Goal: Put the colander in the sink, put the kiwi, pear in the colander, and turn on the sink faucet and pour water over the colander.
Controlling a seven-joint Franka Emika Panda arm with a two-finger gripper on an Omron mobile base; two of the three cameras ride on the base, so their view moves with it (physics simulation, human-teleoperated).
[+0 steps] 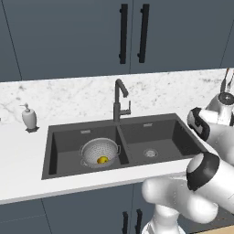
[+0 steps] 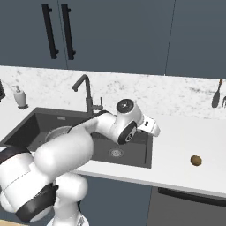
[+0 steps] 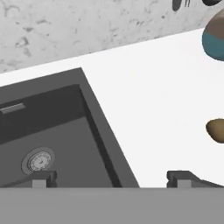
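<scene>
You're hovering the open-jawed gripper (image 3: 111,177) over the sink's (image 3: 94,113) right rim, the kiwi (image 3: 216,130) getting cut off near the counter's (image 3: 148,96) front edge.

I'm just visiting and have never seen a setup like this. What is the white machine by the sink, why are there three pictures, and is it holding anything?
It is a rendered kitchen with a white robot arm on a driving base. Two pictures come from cameras on the base, behind the arm to its left and right. The third is from a camera on the hand, looking along the claw, which is open and holds nothing.

The dark double sink has a silvery colander in its left basin, with a yellow pear inside. A tall faucet stands behind, with no water running. A brown kiwi lies on the white counter right of the sink, and a soap bottle stands to its left.
</scene>
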